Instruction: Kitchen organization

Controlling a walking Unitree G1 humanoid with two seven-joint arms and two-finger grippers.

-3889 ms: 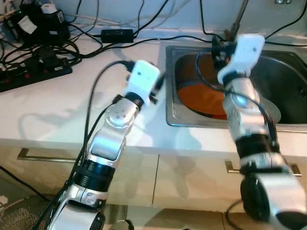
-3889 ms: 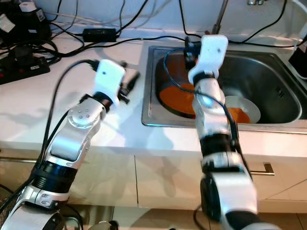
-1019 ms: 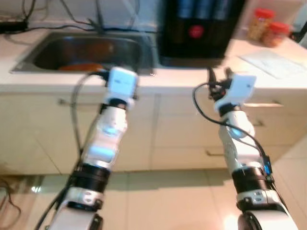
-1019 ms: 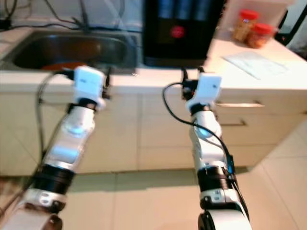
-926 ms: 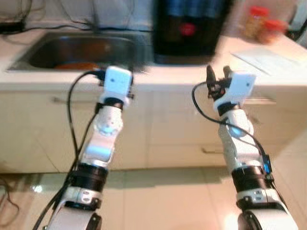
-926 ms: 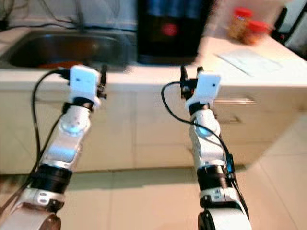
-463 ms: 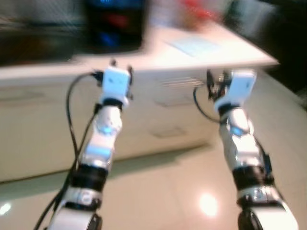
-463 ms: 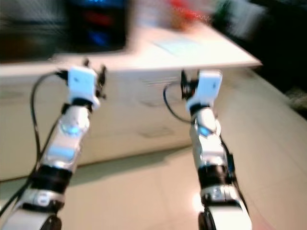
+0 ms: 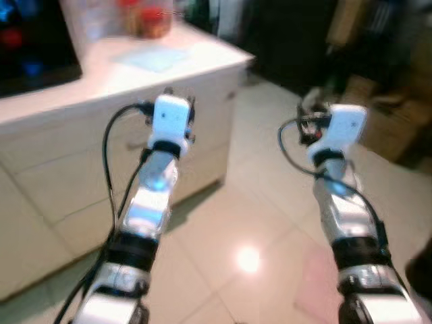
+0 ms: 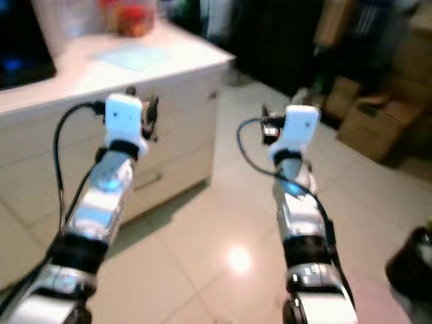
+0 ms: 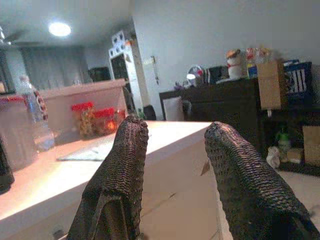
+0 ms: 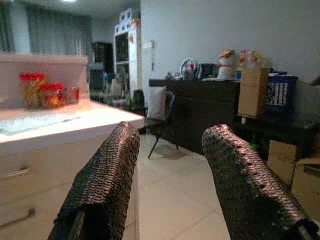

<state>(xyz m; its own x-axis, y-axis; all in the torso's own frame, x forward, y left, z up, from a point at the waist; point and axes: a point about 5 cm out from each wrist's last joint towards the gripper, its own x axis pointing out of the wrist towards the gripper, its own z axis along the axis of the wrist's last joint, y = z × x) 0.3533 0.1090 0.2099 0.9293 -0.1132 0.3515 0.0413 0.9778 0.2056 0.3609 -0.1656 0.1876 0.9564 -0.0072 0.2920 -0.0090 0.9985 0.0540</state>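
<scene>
**A:** From the left eye, what of the arms?

**B:** Raised over a tiled floor (image 9: 256, 223); left arm (image 9: 145, 202) near the white counter (image 9: 101, 77), right arm (image 9: 341, 209) out toward cardboard boxes (image 9: 381, 125); blurred throughout.

**A:** Anything there to organise?

**B:** Red-lidded jars (image 9: 145, 17) far back on that counter, just beside a pale sheet (image 9: 152, 59); well apart from both arms; a black appliance (image 9: 30, 47) toward the counter's other end.

**A:** And from the right eye?

**B:** Same scene; nothing to add.

**A:** Left wrist?

**B:** Left gripper (image 11: 175, 132) spread wide, gripping nothing; beyond it the same jars, with a clear bottle (image 11: 32, 115) near them on the counter.

**A:** Right wrist?

**B:** Right gripper (image 12: 170, 132) likewise spread and bare; jars standing at the counter's far side; a dark cabinet (image 12: 200, 100) across the room.

**A:** How to handle those jars?

**B:** Probably stiff, smooth-walled and fairly light; liable to slip, and to crack if dropped; best taken round the body just below the lid, squarely, with jaws level.

**A:** Any writing to read?

**B:** None legible; labels too small and soft to make out; only a blue glow and a red spot on the appliance.
</scene>
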